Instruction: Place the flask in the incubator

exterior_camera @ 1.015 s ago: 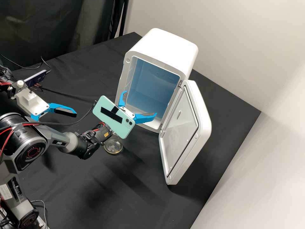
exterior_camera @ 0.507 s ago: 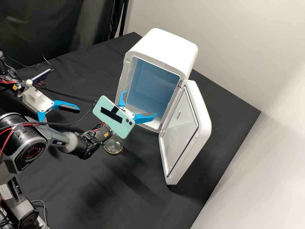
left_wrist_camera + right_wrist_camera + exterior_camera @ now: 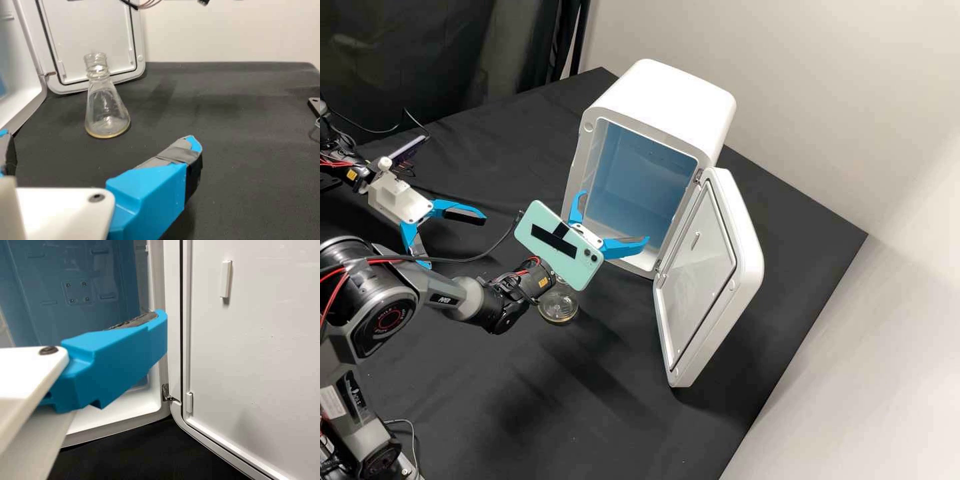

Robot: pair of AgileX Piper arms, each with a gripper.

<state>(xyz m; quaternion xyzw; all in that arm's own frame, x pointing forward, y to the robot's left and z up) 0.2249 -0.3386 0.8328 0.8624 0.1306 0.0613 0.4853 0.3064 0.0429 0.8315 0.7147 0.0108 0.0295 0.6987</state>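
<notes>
A clear conical flask (image 3: 560, 307) stands upright on the black bench, partly hidden under my right arm's wrist; in the left wrist view the flask (image 3: 103, 101) is empty and uncapped. The white incubator (image 3: 660, 100) has a blue inside, and its door (image 3: 713, 280) hangs open to the right. My right gripper (image 3: 613, 217) is open and empty just in front of the incubator's mouth, one finger (image 3: 125, 355) before the chamber. My left gripper (image 3: 453, 239) is open and empty at the left, well short of the flask, one finger (image 3: 170, 172) pointing toward it.
A mint phone (image 3: 560, 245) is strapped on the right wrist above the flask. Cables and a small dark device (image 3: 407, 148) lie at the back left. The bench edge (image 3: 813, 320) runs close behind the open door, with a white wall beyond.
My left gripper has shifted slightly toward the back and rolled, so one finger now points down. The right arm, flask and incubator have not moved.
</notes>
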